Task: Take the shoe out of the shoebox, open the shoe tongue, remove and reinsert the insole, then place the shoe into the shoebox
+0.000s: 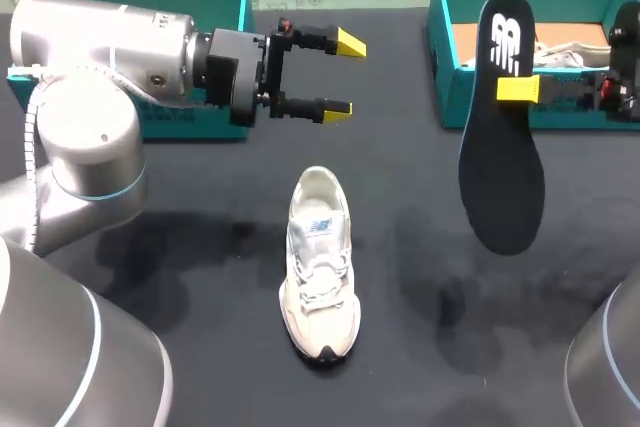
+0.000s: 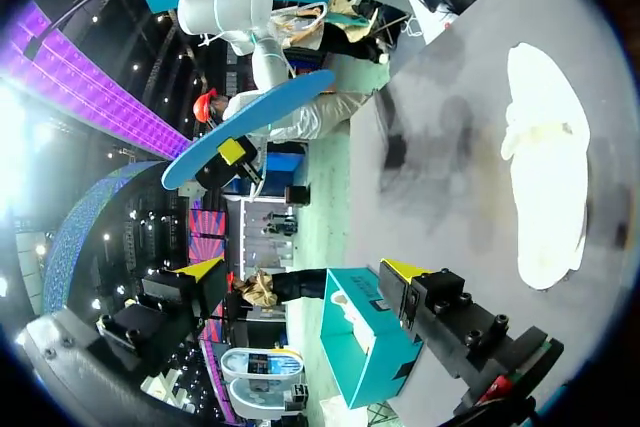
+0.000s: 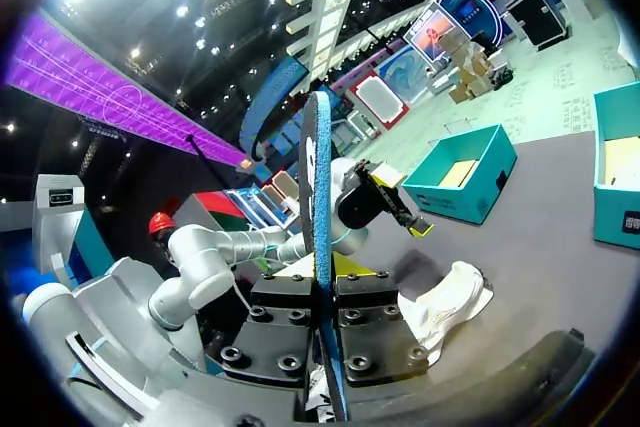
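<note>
At the middle of the black cloth-covered desk (image 1: 420,277), the white lace-up sneaker (image 1: 320,267) stands upright with its toe towards the robot, well apart from the teal cardboard shoebox (image 1: 447,67) at the far right. The right jaws pinch the long dark insole with a blue underside (image 1: 500,177) near its heel end, so it hangs toe-down above the desk. The left jaws are spread and empty, just beyond the sneaker's heel. Reinsertion looks like the step in hand. The left jaws would best steady the heel or hold the tongue back. The insole should enter toe-first at a shallow slant, in line with the sneaker, then be pressed flat.
</note>
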You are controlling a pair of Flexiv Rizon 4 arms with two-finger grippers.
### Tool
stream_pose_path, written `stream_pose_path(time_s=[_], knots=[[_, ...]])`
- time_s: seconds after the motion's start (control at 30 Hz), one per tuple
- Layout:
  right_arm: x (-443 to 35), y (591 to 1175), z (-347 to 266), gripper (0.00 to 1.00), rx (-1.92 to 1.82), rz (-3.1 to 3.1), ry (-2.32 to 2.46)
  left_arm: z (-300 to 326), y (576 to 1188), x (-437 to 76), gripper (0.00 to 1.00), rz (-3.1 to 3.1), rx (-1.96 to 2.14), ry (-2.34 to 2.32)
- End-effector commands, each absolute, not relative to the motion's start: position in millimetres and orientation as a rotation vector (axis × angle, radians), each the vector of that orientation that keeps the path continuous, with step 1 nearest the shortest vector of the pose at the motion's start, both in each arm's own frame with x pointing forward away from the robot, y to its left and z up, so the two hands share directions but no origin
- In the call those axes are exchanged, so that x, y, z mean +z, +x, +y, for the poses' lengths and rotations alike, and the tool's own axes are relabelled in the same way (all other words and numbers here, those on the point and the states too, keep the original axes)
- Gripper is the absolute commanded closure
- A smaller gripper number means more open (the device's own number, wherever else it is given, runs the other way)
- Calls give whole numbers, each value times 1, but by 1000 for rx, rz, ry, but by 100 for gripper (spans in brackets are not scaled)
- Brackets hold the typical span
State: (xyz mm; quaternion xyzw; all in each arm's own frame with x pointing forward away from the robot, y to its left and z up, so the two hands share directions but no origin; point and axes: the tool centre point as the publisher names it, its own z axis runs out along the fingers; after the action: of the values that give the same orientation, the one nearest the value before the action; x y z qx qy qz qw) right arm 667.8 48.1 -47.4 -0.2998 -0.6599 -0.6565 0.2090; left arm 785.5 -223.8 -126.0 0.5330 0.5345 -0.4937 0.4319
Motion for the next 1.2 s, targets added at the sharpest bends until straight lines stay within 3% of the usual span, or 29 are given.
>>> stream_pose_path(time_s=[0.03, 0.4, 0.77, 1.2], knots=[[-49, 674, 50, 100, -1820, -1830, -815, -225, 786, -126, 0, 1332, -1229, 1330], [-71, 778, 79, 100, -1664, -1563, -1043, -225, 786, -126, 0, 1332, -1229, 1330], [-71, 778, 79, 100, -1664, -1563, -1043, -229, 789, -128, 0, 1254, -1228, 1359], [-104, 804, 86, 100, -1450, -1313, -1196, -230, 791, -126, 0, 1224, -1252, 1372]])
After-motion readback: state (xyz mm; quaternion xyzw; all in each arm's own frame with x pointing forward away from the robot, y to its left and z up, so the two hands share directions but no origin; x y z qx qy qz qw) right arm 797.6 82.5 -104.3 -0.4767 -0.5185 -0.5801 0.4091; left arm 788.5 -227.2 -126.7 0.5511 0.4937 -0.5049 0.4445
